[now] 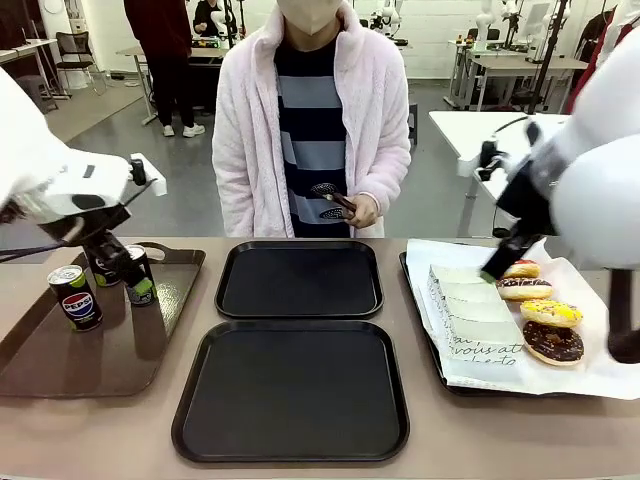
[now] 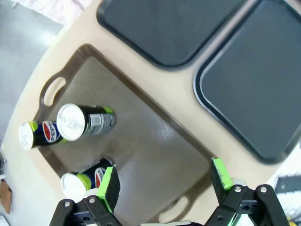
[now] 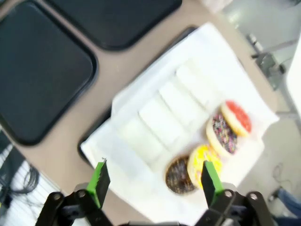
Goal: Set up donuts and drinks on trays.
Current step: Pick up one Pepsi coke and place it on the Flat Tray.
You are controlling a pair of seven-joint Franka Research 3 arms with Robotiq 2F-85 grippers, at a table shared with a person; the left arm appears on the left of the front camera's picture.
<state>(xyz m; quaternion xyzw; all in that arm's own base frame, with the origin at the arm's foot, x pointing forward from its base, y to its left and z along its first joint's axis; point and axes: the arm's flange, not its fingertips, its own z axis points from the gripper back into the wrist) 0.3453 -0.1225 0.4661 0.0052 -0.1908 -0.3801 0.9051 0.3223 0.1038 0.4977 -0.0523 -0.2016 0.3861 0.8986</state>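
Note:
Two black trays lie mid-table, the far tray (image 1: pixel 300 280) and the near tray (image 1: pixel 290 392), both bare. Three Pepsi cans stand on a brown handled tray (image 1: pixel 110 350): one at the left (image 1: pixel 75 297) and two (image 1: pixel 140 275) behind my left gripper (image 1: pixel 115 255). In the left wrist view that gripper (image 2: pixel 164 179) hangs open above the brown tray, with a can (image 2: pixel 87 178) beside one pad. Several donuts (image 1: pixel 551 313) lie on a paper-lined tray at the right. My right gripper (image 1: pixel 497 265) hovers open over them; its wrist view (image 3: pixel 155 181) shows the chocolate donut (image 3: pixel 178 175) and the yellow donut (image 3: pixel 204 162) below.
White paper sleeves (image 1: pixel 470 310) lie in a row beside the donuts. A person in a pale fleece jacket (image 1: pixel 250 130) stands at the far edge, one hand (image 1: pixel 360 210) holding a small dark object. Bare table runs along the front edge (image 1: pixel 100 440).

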